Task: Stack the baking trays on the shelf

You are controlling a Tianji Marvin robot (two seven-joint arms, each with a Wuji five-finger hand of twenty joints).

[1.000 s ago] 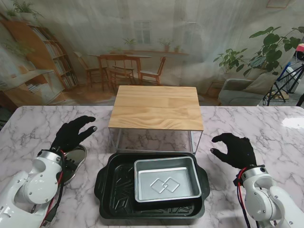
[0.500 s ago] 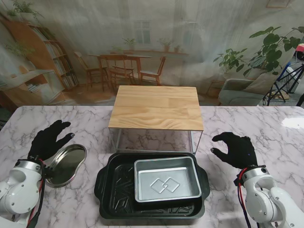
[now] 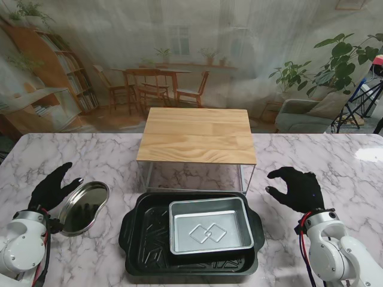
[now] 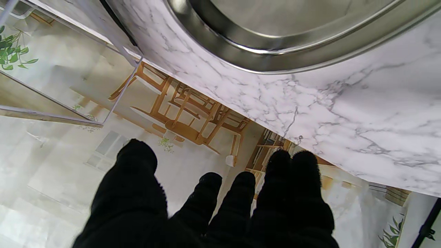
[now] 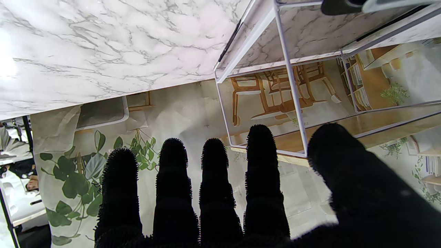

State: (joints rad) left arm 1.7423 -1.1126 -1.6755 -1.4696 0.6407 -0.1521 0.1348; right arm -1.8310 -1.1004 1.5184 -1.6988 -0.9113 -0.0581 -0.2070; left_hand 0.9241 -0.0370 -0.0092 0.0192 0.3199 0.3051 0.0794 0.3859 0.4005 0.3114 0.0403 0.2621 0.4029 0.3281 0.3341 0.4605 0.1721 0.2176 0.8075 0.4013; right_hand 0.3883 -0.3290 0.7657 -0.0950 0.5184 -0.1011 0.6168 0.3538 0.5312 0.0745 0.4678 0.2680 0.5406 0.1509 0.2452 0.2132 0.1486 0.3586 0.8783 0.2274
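Three trays sit in front of you on the marble bench [image 3: 179, 156]: a large black baking tray [image 3: 136, 239] nearest to me at the centre, a smaller silver baking tray [image 3: 209, 226] nested inside it, and a shiny oval tray [image 3: 84, 207] off to the left. Neither baking tray is on the shelf [image 3: 197, 134], which stands just beyond the black one with its wooden top bare.

Your left hand [image 3: 52, 188] hangs just left of the oval tray, holding nothing, fingers loosely spread. From the stand you cannot tell whether a fingertip touches the tray's rim. Your right hand [image 3: 297, 188] hovers to the right of the shelf's wire leg, fingers apart and curled a little, also holding nothing.

Much is cut off for you: both forearms leave the stand view at its corners, the left wrist view catches only an arc of the oval tray [image 4: 275, 38], and the right wrist view shows most but not all of the shelf [image 5: 293, 79] frame behind the black-gloved fingers [image 5: 213, 179]. No brand, label or writing is readable on anything; only an embossed double-diamond pattern marks the silver tray's floor
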